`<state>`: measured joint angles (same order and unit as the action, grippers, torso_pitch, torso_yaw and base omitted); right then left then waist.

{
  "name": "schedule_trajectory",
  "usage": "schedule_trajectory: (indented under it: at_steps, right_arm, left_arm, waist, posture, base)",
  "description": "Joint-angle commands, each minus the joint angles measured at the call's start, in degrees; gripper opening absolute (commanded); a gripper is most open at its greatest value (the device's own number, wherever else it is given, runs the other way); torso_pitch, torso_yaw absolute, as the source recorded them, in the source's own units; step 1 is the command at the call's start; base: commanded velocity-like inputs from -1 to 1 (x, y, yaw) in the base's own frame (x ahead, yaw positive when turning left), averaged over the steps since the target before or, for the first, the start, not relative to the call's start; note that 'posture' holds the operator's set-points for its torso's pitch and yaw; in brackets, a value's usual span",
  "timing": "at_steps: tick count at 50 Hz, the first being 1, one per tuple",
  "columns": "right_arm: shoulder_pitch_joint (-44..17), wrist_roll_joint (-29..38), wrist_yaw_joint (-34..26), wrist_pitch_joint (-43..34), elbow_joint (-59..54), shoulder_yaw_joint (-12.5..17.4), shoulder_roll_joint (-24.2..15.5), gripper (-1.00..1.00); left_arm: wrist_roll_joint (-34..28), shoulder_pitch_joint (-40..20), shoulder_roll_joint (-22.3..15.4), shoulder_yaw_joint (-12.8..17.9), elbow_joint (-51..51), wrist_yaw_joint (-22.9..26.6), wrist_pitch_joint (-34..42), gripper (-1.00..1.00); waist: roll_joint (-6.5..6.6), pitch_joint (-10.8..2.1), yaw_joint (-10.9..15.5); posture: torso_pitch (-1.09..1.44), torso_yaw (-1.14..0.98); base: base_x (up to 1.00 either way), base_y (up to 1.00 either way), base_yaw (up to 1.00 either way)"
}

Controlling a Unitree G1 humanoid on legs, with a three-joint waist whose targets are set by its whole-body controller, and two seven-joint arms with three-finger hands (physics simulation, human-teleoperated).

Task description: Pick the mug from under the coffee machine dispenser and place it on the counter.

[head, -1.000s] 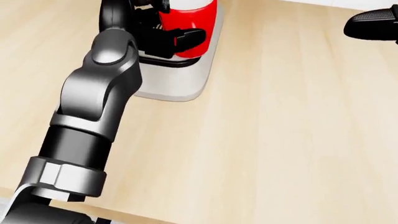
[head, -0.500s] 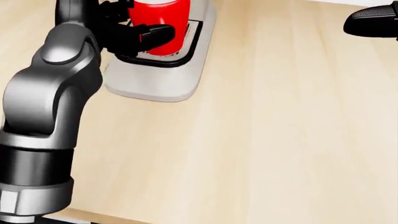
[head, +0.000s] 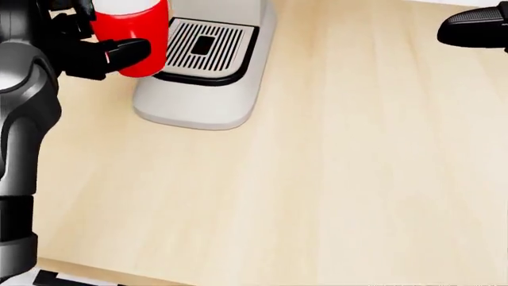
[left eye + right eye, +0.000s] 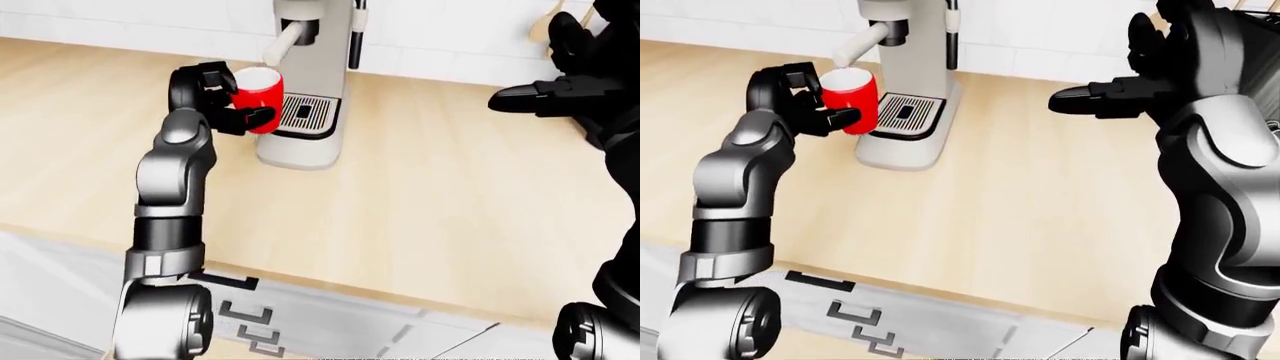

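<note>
The red mug (image 4: 850, 100) is being held upright, clamped in the fingers (image 4: 836, 116) of the left hand (image 4: 215, 101), just off the left edge of the coffee machine's drip tray (image 3: 205, 50) and above the desk (image 3: 333, 179). Bare desk is lying below and leftward. The right hand (image 4: 1160, 75) is hanging well apart, fingers spread.

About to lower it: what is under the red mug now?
The mug, gripped by the left hand, hangs off the drip tray, over the machine's base edge and counter. Its underside is hidden.
</note>
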<state>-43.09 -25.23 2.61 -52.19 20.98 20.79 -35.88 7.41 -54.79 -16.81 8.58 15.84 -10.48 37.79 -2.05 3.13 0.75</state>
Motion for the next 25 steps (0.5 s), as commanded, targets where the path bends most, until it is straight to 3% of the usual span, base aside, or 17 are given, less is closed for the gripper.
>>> schedule_trajectory:
  at_steps: [1, 14, 25]
  right_arm:
    - [-1.7, 0.2, 0.1, 1.5, 1.2, 0.9, -1.0, 1.0]
    - [-2.0, -0.1, 0.2, 1.1, 1.5, 1.0, -1.3, 1.0]
    - [-2.2, 0.2, 0.1, 1.4, 1.2, 0.8, -1.3, 1.0]
  left_arm:
    - [0.0, -2.7, -1.3, 0.9, -3.4, 0.1, -2.9, -1.0]
    - [-0.1, -3.5, -6.0, 2.9, -2.1, 0.9, -2.9, -1.0]
    - [-0.6, -3.4, -9.4, 3.9, 6.6, 1.4, -10.6, -1.0]
  waist:
    - [0.04, -1.94, 0.0]
    - [0.35, -1.81, -0.1]
    - [0.59, -1.93, -0.1]
  posture:
    - [0.0, 0.0]
    - [0.0, 0.0]
    - [0.0, 0.0]
  base:
    - [0.0, 0.0, 0.0]
    - [0.0, 0.0, 0.0]
    - [0.0, 0.0, 0.0]
